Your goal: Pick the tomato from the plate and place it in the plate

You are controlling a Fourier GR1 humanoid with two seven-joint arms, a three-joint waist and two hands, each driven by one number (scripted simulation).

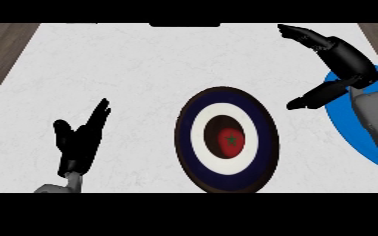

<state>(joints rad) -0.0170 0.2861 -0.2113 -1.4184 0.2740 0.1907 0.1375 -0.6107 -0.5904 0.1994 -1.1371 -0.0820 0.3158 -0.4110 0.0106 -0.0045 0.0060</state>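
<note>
A red tomato [232, 141] with a green stem star lies in the middle of a plate [193, 111] ringed in dark blue, white and dark brown, at the centre of the counter. A plain blue plate [341, 121] shows partly at the right edge, half hidden by my right forearm. My right hand [345, 62] is open above the counter's right side, fingers spread toward the top and thumb pointing down-left over the blue plate's rim. It holds nothing. My left hand [80, 139] rests open at the lower left, fingers up.
The counter [125, 65] is pale grey stone. A dark wooden strip [15, 42] runs along its left edge. A dark object [184, 24] sits at the top edge, mostly cut off.
</note>
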